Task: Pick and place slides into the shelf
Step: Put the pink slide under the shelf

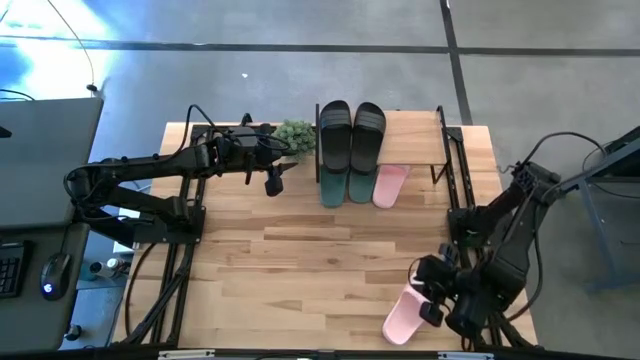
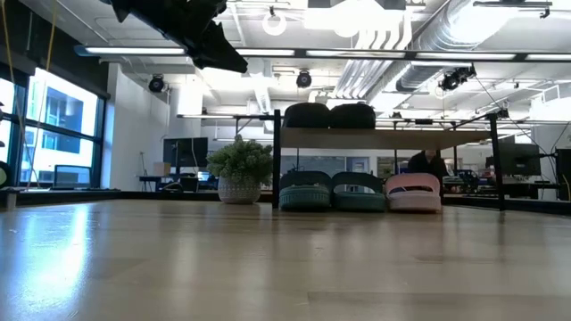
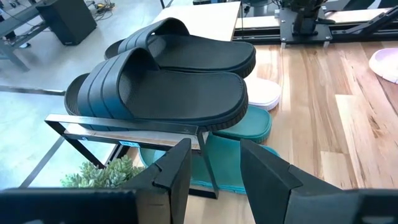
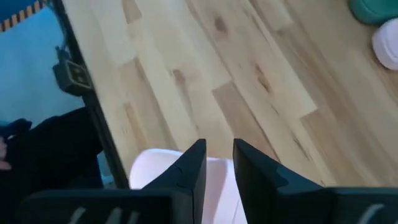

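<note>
The shelf stands at the table's far edge. The black pair lies on its plank. The teal pair and one pink slide lie on the table under it, heels sticking out toward the near side. My left gripper is open and empty in the air by the shelf's left end. My right gripper is at the near right, empty and opening above the second pink slide. My right gripper has the pink slide below its two fingers, which come at it from above and stand close together. Pink shows between and beside them.
A small green potted plant stands just left of the shelf, below my left gripper. The shelf's black posts stand at its two ends. Bare tabletop spans the middle. Black arm frames run along both table sides.
</note>
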Controlling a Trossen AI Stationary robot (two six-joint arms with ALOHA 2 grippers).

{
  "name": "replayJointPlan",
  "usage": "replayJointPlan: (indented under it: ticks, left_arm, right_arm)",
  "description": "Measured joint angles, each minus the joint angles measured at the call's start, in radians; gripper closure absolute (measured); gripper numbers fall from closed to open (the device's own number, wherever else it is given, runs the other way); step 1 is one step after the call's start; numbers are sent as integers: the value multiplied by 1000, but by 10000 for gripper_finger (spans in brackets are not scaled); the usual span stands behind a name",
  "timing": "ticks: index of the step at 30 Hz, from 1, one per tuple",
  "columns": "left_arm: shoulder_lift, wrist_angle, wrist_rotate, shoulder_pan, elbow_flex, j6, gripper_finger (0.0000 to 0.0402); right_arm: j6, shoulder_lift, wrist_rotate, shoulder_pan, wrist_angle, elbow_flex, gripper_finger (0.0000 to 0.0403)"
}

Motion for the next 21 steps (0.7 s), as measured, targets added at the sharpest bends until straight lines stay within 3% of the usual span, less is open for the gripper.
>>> replayJointPlan:
  ticks: [6, 10, 14, 17, 20, 21]
  left_arm:
    - [0, 0, 0, 0, 0, 0, 279]
    - [0, 0, 0, 0, 0, 0, 279]
    - [0, 0, 0, 0, 0, 0, 279]
    - [0, 0, 0, 0, 0, 0, 279]
    - [0, 0, 0, 0, 0, 0, 279]
    - [0, 0, 0, 0, 0, 0, 279]
  right_arm:
    - [-111, 63, 22, 4, 0, 148, 329]
    - [-236, 141, 69, 4, 7, 326, 329]
    - [-262, 249, 49, 3, -1, 505, 329]
    - [-201, 337, 4, 3, -123, 635, 329]
    - [-24, 433, -85, -6, -333, 750, 329]
    - [-10, 450, -130, -14, -311, 760, 329]
